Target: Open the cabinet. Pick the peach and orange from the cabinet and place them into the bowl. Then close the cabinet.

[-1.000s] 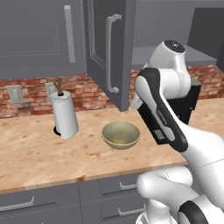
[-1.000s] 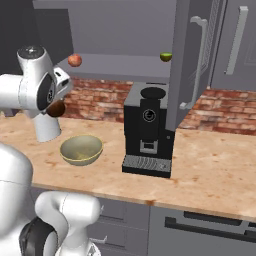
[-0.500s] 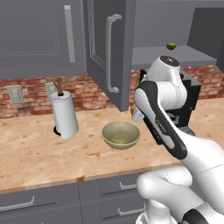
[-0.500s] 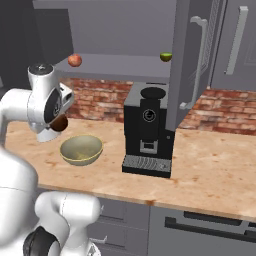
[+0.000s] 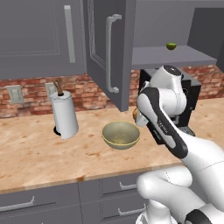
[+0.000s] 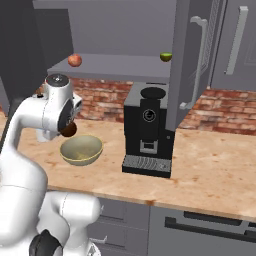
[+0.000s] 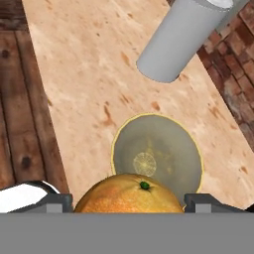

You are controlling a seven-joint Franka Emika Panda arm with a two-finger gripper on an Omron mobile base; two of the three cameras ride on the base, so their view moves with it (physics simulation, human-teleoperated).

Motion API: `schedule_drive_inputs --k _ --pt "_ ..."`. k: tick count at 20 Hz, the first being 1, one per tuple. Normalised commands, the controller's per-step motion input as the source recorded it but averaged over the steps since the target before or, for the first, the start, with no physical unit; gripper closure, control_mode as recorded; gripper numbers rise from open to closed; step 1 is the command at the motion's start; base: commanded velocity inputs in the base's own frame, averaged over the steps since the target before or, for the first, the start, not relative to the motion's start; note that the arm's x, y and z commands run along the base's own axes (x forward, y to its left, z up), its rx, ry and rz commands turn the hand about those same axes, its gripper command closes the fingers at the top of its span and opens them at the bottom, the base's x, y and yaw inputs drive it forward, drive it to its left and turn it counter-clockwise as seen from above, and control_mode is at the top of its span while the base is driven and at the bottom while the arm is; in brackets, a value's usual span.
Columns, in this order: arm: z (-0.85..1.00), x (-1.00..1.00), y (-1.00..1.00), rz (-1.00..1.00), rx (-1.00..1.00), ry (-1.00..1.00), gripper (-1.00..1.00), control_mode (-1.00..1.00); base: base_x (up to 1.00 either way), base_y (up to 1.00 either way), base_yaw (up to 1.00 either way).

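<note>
paper-towel roll [image 5: 64, 116]: upright on the table [image 5: 39, 153], 9 o'clock of centre | coffee machine [image 6: 147, 131]: black, on table, 3 o'clock | green fruit [image 6: 166, 57]: on shelf, 12 o'clock | brick backsplash [image 6: 220, 110] | wall outlet [image 5: 14, 94] | drawers [image 5: 26, 203]: 6 o'clock

Counter [image 5: 39, 153]: bowl [image 5: 120, 134] at centre; paper-towel roll [image 5: 64, 114] to its left, near the wall; coffee machine [image 6: 148, 129] to its right. Cabinet [image 6: 125, 65] above, doors open; on its shelf, peach [image 6: 75, 60] at left, small green fruit [image 6: 166, 57] at right, well apart. Orange [image 7: 130, 195] between the fingers [image 7: 53, 202], above the bowl's near rim. Drawers [image 5: 48, 199] below the counter.
</note>
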Motion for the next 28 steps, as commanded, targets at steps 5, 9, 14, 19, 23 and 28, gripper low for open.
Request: schedule_drive_inputs --k 5,9,14,19,23,28 --pt "-0.3 0.6 -0.03 0.03 0.0 0.02 1.0 -1.0 0.0 0.0 0.0" --pt "-0.29 0.67 0.0 0.0 0.0 0.05 1.0 -1.0 0.0 0.0 0.0" --pt "-0.31 0.56 0.0 0.0 -0.02 0.05 1.0 -1.0 0.0 0.0 0.0" --pt "-0.39 0.35 0.0 0.0 -0.06 0.1 1.0 -1.0 0.0 0.0 0.0" --pt "-0.35 0.17 0.06 0.0 -0.08 0.07 1.0 -1.0 0.0 0.0 0.0" --pt "-0.26 0.02 0.09 0.0 -0.07 0.02 1.0 -1.0 0.0 0.0 0.0"
